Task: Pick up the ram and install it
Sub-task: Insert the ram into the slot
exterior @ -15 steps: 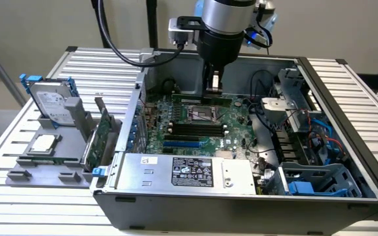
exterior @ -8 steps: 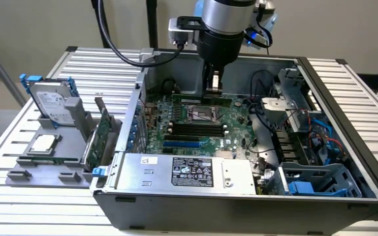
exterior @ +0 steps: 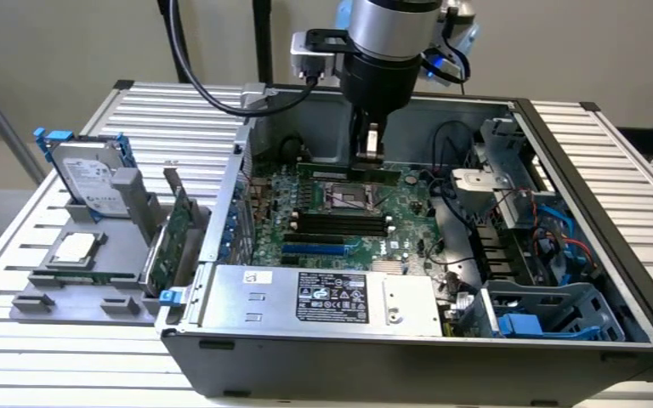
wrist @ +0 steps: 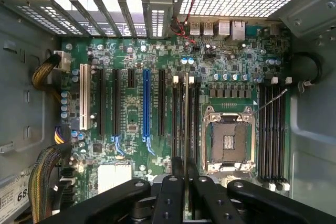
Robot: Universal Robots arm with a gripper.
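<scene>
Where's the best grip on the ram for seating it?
Mid-length on its upper edge, from straight above, though the gripper holds the ram nearer one end now: the thin stick stands on edge with its lower edge free above the motherboard, so a centred hold should keep it level.

We see an open computer case (exterior: pixel 417 365) lying on the slatted counter (exterior: pixel 43 357), its green motherboard (exterior: pixel 411 217) exposed, with the processor socket (wrist: pixel 227 141) open. A blue slot (wrist: pixel 146 103) and a white slot (wrist: pixel 83 98) run parallel. The power supply (exterior: pixel 315 297) sits along the near wall. Beside the case, a grey holder (exterior: pixel 77 297) carries three parts — a hard drive (exterior: pixel 86 183), an upright expansion card (exterior: pixel 167 242) and a silver processor chip (exterior: pixel 74 248).
</scene>
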